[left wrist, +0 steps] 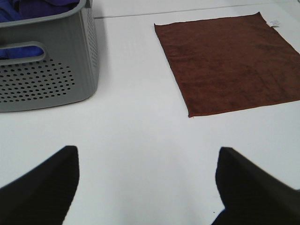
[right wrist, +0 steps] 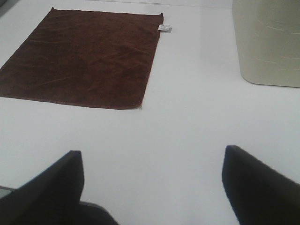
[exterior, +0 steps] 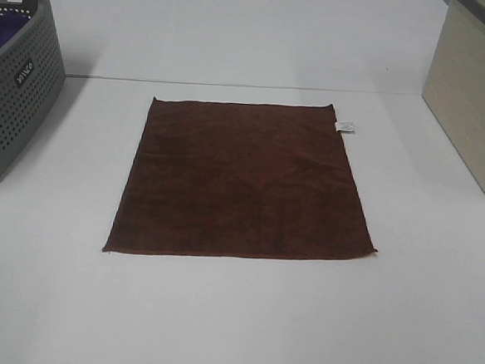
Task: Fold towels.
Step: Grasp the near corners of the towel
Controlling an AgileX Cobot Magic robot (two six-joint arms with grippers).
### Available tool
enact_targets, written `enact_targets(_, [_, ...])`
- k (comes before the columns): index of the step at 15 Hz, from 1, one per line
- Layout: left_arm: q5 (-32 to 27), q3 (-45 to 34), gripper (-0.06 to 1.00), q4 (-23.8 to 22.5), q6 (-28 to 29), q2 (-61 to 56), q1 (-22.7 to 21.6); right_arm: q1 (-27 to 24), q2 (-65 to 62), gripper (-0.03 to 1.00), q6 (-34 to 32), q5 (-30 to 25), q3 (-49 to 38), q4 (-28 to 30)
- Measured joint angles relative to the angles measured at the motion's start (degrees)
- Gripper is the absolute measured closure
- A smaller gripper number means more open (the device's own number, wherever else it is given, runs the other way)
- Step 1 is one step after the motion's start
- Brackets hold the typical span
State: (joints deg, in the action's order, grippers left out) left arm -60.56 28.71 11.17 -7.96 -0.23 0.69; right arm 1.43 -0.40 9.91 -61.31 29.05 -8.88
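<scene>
A dark reddish-brown square towel (exterior: 243, 180) lies flat and unfolded in the middle of the white table, with a small white tag (exterior: 345, 126) at its far right corner. It also shows in the left wrist view (left wrist: 229, 63) and the right wrist view (right wrist: 84, 56). My left gripper (left wrist: 147, 185) is open and empty, well short of the towel's near left corner. My right gripper (right wrist: 152, 187) is open and empty, short of the towel's near right corner. Neither gripper appears in the exterior high view.
A grey perforated basket (exterior: 16, 83) holding blue cloth (left wrist: 33, 7) stands at the left; it also shows in the left wrist view (left wrist: 47, 70). A beige bin (exterior: 473, 98) stands at the right, also in the right wrist view (right wrist: 267, 42).
</scene>
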Motion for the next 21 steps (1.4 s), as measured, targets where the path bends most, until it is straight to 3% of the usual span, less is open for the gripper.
enact_targets(4, [0.6,0.2,0.18,0.1,0.0,0.0,0.0,0.0,0.0,0.20,0.0,0.0,0.0,-0.1])
enact_targets(5, [7.4,1.7,0.18,0.1,0.0,0.4,0.0,0.0,0.0,0.20,-0.1,1.1,0.1,-1.7])
enact_targets(7, [15.7,1.5,0.18,0.3,0.0,3.1,0.0,0.0,1.2,0.20,-0.1,6.3,0.4,-4.9])
enact_targets(10, [23.9,-0.9,0.18,2.6,0.0,11.3,0.0,0.0,6.1,0.20,-0.1,19.8,0.4,-5.6])
enact_targets(12, [28.0,-1.0,0.18,6.7,0.0,19.0,0.0,0.0,11.9,0.20,-0.1,28.5,0.4,-5.6])
enact_targets(14, [32.6,-1.0,0.18,12.0,0.0,27.6,0.0,0.0,19.6,0.21,-0.1,33.5,0.5,-6.2])
enact_targets(19, [35.2,-1.0,0.18,25.4,0.0,52.6,0.0,0.0,44.6,0.32,-0.1,34.6,3.0,-13.6])
enact_targets(21, [35.8,-0.2,0.18,29.9,-2.5,62.7,0.0,0.0,52.4,0.32,0.0,33.2,5.6,-14.4])
